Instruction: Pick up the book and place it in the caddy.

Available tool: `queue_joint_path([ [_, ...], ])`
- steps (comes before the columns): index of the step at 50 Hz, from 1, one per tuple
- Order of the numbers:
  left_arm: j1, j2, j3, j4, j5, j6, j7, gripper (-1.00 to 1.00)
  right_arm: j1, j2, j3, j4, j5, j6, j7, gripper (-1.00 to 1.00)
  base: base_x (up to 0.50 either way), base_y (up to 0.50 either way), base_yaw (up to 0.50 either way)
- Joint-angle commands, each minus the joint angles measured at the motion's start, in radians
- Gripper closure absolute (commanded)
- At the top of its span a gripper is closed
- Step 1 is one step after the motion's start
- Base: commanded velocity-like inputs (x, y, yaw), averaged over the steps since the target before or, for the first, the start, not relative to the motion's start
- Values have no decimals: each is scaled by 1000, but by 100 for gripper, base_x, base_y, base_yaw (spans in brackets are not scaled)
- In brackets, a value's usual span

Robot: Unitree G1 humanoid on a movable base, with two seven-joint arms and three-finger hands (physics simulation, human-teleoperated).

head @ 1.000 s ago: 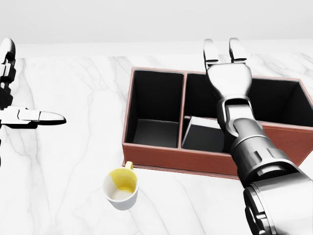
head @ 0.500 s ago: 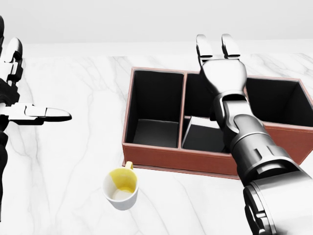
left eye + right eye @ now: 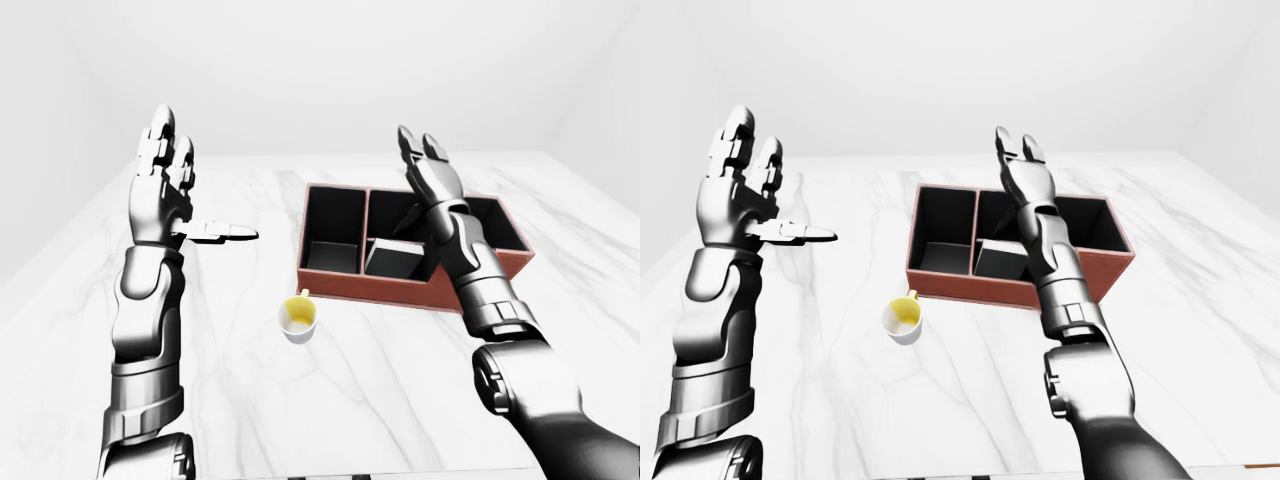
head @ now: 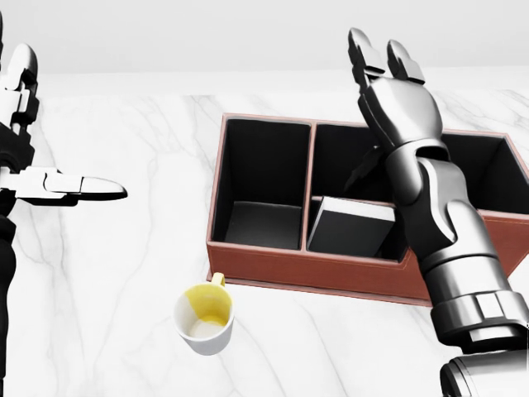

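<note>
Fingers (image 4: 388,62) on the right hand (image 4: 397,103) are spread and straight, holding nothing, with the palm raised above the far side of the caddy (image 4: 248,252). Same deal on the other side: the left hand (image 3: 160,190) is up in the air off to the left, fingers extended, thumb sticking out sideways, nothing in it and nowhere close to anything on the table.

So where's the book (image 4: 351,227)? Looks to me like it's already in the caddy. In the head view there's a dark flat slab with a pale edge lying tilted in the middle compartment, leaning toward the divider at its left end. The left compartment just shows its dark floor. The right forearm crosses in front of part of that compartment, but I can see the book's right end.

My read is the placing part is basically done, since the book is inside the walls and neither hand is touching it. All that seems left is getting the right arm clear of the box.

Only other thing around is a small yellow mug (image 4: 204,318) sitting upright on the marble table (image 4: 124,298), near side, just left of the caddy's corner and not touching it.
</note>
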Motion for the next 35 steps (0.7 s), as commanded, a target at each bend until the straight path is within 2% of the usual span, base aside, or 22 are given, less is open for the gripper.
queue_joint_path([
  [1, 10, -7, 3, -66, -2, 0, 5, -100, 279, 1, -91, -584, 300, 6, 315, -100, 0, 0, 0],
  [4, 17, -8, 5, -88, -6, 0, 5, -100, 341, 7, -108, -722, 406, 72, 387, -100, 0, 0, 0],
  [5, 22, -9, 6, -102, -9, 0, 6, -100, 376, 13, -124, -798, 463, 111, 428, -100, 0, 0, 0],
  [6, 23, -9, 7, -103, -9, 0, 6, -100, 379, 9, -119, -806, 472, 118, 427, -100, 0, 0, 0],
  [7, 27, -9, 10, -117, -12, 0, 6, -100, 412, 14, -134, -874, 523, 155, 462, -100, 0, 0, 0],
  [8, 30, -9, 12, -126, -14, 0, 6, -100, 426, 12, -139, -906, 552, 175, 475, -100, 0, 0, 0],
  [12, 46, -10, 22, -175, -30, 0, 8, -100, 484, 10, -166, -1023, 673, 175, 523, -100, 0, 0, 0],
  [16, 69, -14, 30, -225, -48, 0, 10, -100, 527, 3, -197, -1095, 776, 175, 527, -100, 0, 0, 0],
  [21, 141, -31, 52, -366, -93, 0, 5, -100, 641, 25, -247, -1227, 918, 175, 499, -100, 0, 0, 0],
  [28, 240, -51, 90, -528, -148, 0, -7, -100, 748, 47, -295, -1304, 1039, 175, 483, -100, 0, 0, 0],
  [35, 381, -100, 129, -683, -189, 0, -57, -100, 873, 101, -346, -1371, 1168, 175, 483, -100, 0, 0, 0],
])
